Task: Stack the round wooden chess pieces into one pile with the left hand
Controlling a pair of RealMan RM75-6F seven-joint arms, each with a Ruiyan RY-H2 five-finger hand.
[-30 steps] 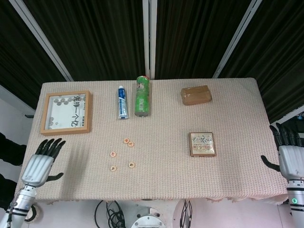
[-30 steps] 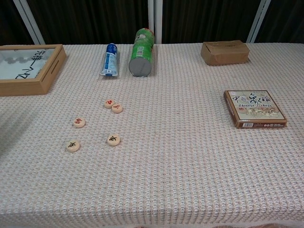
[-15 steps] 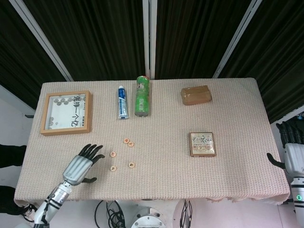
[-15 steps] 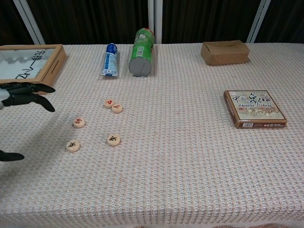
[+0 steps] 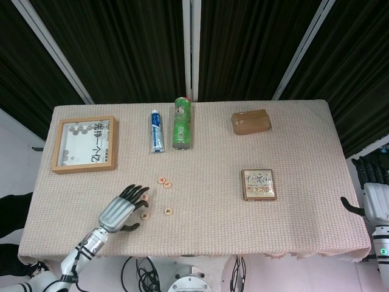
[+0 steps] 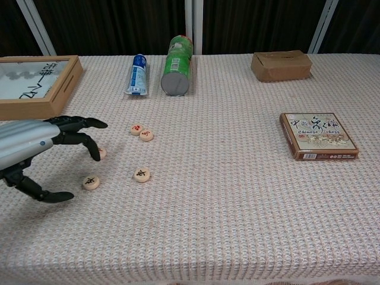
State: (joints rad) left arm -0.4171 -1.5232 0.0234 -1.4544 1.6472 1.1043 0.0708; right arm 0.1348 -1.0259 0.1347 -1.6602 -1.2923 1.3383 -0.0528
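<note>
Chest view: left hand spread above loose chess pieces

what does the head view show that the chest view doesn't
Only the head view shows the right robot hand past the table's right edge, plus the whole framed picture. Only the chest view shows the characters on the chess pieces legibly. Both show the left robot hand open over the pieces, the toothpaste tube, green can and chess box.

The left hand half hides one chess piece; the piece's mark is unreadable.
</note>
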